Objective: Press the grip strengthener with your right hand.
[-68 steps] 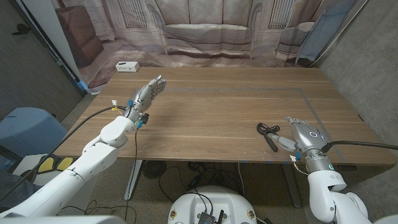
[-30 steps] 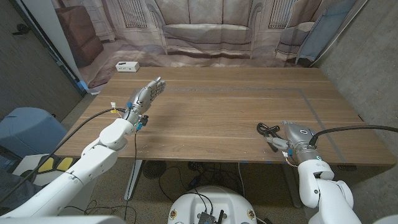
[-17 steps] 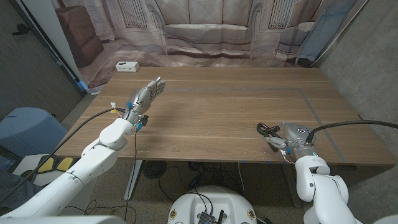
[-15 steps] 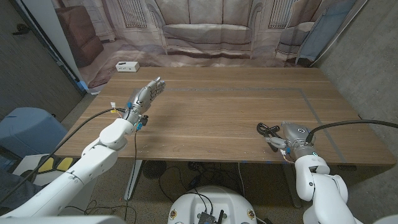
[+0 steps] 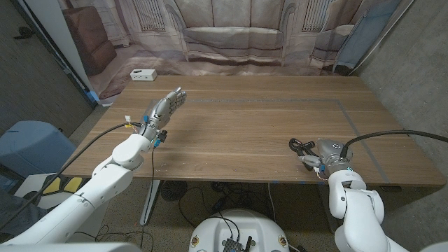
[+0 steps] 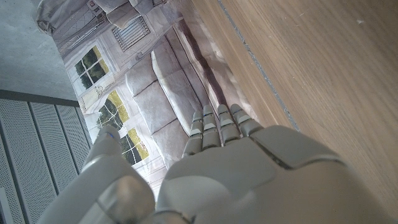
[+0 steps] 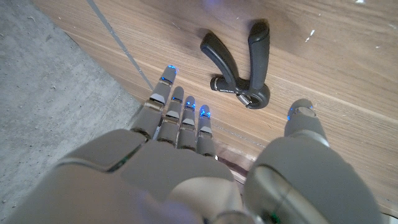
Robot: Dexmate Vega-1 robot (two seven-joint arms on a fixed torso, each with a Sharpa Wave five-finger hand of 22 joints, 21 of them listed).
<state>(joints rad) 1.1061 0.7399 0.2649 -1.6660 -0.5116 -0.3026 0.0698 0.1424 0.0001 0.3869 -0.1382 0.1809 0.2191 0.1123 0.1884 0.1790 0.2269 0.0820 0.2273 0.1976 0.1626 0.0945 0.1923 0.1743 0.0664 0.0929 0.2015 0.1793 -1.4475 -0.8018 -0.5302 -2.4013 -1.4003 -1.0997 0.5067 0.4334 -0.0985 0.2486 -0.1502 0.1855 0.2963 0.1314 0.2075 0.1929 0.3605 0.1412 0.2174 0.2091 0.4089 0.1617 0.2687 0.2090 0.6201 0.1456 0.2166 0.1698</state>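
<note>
Wooden table: the black two-handled grip strengthener lies near the front edge, a little right of the middle. My right hand hovers just beside it, fingers spread, holding nothing. My left hand, fingers extended, grips nothing.

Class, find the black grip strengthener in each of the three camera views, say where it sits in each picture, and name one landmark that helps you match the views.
Head view: grip strengthener lies near the table's front edge on the robot's right, just beside the right hand.
Right wrist view: it lies on the wood beyond the fingertips, untouched.
Left wrist view: not in this picture.
Shared landmark: the thin line marked on the tabletop.
</note>
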